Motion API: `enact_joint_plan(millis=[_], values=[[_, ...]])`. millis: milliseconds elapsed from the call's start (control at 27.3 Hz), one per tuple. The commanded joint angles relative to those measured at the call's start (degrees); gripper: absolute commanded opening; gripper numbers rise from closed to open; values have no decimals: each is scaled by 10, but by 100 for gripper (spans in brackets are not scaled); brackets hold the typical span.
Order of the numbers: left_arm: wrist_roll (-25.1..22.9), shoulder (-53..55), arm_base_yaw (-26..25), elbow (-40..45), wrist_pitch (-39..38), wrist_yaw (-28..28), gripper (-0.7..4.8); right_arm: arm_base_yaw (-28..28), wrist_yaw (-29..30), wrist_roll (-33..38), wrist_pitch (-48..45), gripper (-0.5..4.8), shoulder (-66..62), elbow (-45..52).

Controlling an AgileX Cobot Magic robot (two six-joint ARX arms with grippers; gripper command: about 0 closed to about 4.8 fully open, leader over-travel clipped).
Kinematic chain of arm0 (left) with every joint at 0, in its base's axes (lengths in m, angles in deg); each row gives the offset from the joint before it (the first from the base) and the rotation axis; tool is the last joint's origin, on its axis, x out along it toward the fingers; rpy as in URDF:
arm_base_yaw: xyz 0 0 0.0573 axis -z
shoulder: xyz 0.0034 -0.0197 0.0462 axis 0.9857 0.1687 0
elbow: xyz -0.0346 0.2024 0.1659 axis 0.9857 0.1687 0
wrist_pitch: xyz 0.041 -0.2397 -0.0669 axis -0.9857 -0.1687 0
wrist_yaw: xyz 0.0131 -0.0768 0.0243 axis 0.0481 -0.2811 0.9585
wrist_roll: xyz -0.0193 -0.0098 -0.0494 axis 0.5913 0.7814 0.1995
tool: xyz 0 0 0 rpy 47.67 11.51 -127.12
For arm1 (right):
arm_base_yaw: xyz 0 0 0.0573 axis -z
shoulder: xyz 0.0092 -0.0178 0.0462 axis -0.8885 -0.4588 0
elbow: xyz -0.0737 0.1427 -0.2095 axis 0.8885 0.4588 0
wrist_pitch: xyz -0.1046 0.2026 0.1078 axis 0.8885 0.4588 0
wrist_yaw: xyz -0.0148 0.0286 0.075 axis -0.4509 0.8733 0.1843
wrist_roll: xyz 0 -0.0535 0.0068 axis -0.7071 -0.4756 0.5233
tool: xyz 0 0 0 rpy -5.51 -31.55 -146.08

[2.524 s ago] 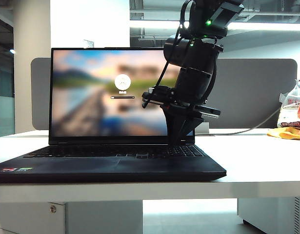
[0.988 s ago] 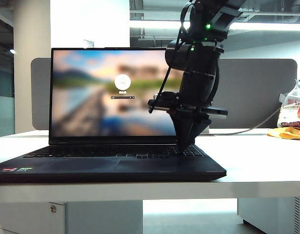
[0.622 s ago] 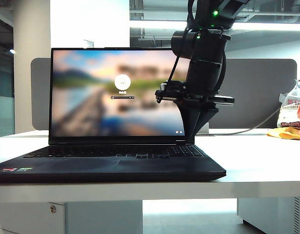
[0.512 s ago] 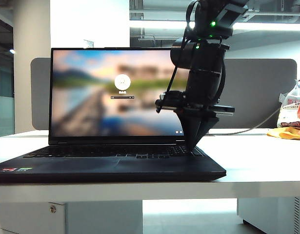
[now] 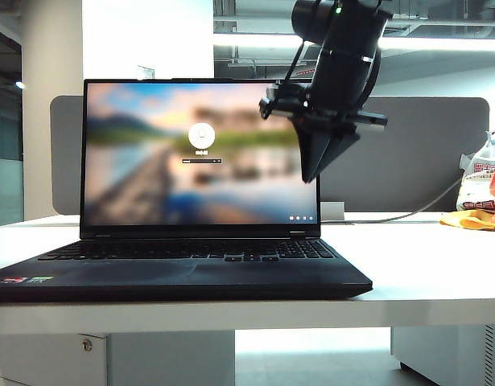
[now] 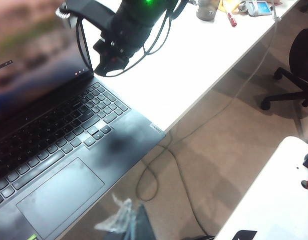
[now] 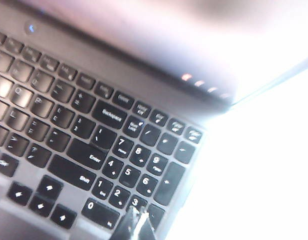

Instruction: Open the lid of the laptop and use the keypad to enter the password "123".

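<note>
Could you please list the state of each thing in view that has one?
lid: open, upright.
screen: lit, login picture showing.
keypad: uncovered, untouched.
right gripper: jaws shut, raised above the keypad.
left gripper: out of view, jaws shut.

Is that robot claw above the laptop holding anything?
No. The right gripper hangs shut and empty above the keypad; the left gripper is out of view.
</note>
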Motion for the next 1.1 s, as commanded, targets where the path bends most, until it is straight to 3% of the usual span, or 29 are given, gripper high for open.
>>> enact_joint_plan(millis=[37, 329, 549, 732, 951, 1098], values=[[-10, -1, 0, -3, 7, 35, -6, -2, -1, -3, -1, -4, 34, -1], [-19, -56, 0, -3, 3, 141, -6, -12, -2, -11, 10, -3, 118, 28], [-19, -131, 0, -2, -36, 244, -6, -12, -3, 0, -91, -4, 314, 231], [-21, -148, 0, 30, -67, 256, -6, -11, -10, 32, -160, -4, 486, 422], [-25, -149, 0, 93, -53, 258, -6, -11, -28, 52, -172, -4, 598, 531], [-45, -159, -1, 147, -2, 296, -6, -11, -38, 70, -173, -4, 656, 578]])
